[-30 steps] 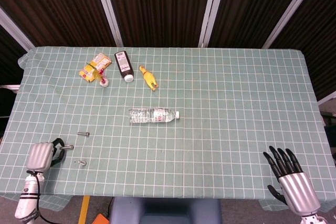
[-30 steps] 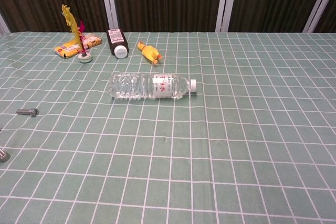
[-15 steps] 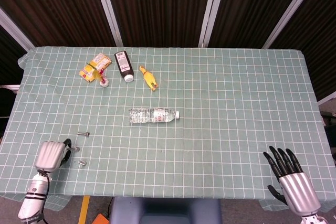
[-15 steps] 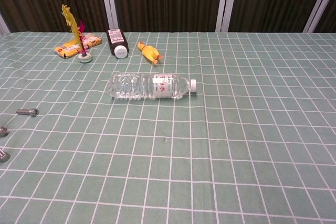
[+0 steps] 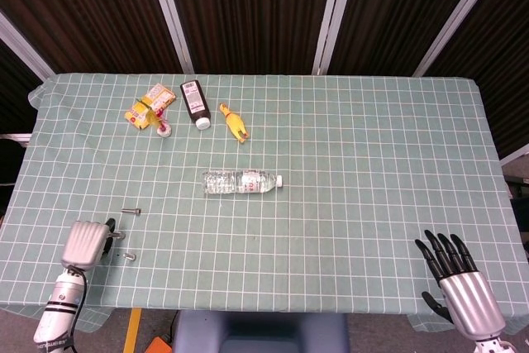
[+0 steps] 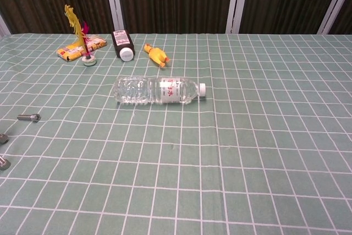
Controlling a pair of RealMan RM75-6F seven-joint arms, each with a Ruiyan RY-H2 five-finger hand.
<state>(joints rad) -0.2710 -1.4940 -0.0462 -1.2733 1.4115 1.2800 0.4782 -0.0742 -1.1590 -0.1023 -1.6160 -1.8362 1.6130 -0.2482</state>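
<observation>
Down at the near edge, our left hand [image 5: 85,243] sits by three small bolts: one [image 5: 128,256] just to its right, one [image 5: 116,235] touching or almost touching its fingers, a third [image 5: 131,212] a little farther out, lying roughly across us. The fingers look curled in, but we cannot tell whether they hold anything. Our right hand [image 5: 459,291] rests at the near right corner, fingers spread, holding nothing, well apart from the bolts. So the left is clearly nearer. Farther out lies the bottle [image 5: 242,181], long axis left-right, cap to our right.
</observation>
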